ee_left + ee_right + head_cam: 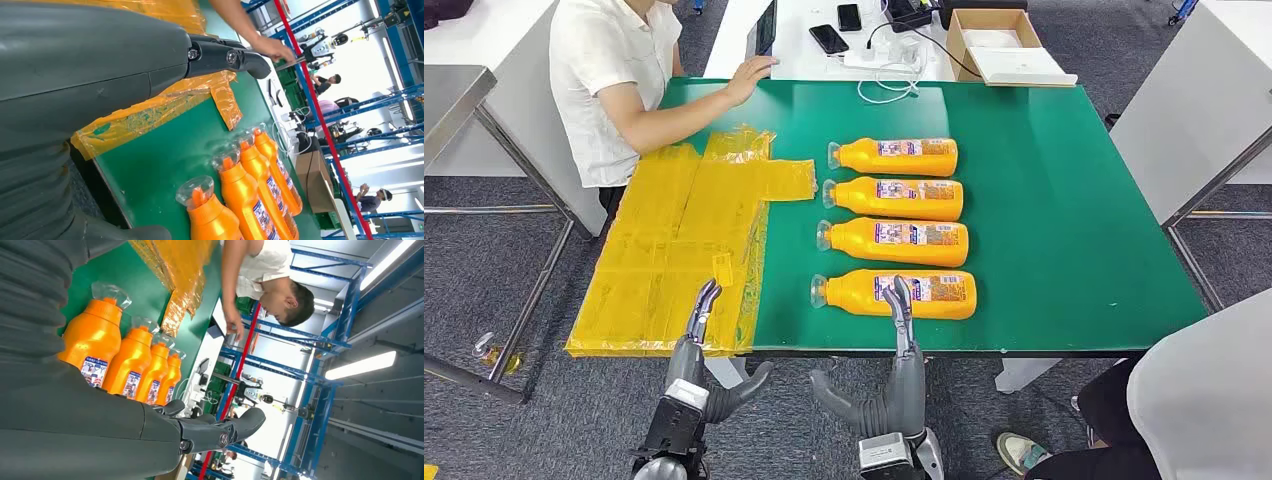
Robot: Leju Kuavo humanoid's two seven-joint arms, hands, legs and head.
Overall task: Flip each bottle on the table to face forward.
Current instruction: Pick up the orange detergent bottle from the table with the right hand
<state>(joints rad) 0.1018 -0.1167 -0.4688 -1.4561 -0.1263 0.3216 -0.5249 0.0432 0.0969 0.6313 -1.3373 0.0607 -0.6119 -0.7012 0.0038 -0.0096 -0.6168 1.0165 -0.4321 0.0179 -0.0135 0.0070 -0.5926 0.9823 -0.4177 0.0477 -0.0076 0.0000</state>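
The green table [1064, 200] is carrying four orange bottles [894, 222] lying in a column, all showing labels, so flipping seems nearly finished. The right hand [902, 318] is reaching over the nearest bottle [894, 292], fingers extended, holding nothing; the left hand [701, 318] is hovering spread beside it.

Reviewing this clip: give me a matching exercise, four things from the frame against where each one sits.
Things:
1. bottles
2. yellow plastic sheets
3. cardboard box
4. right hand

Places:
A. on the white table beyond the green one
B. reaching over the nearest bottle
C. lying in a row mid-table, caps pointing left
D. spread over the green table's left side

Pairs: 1-C, 2-D, 3-A, 4-B
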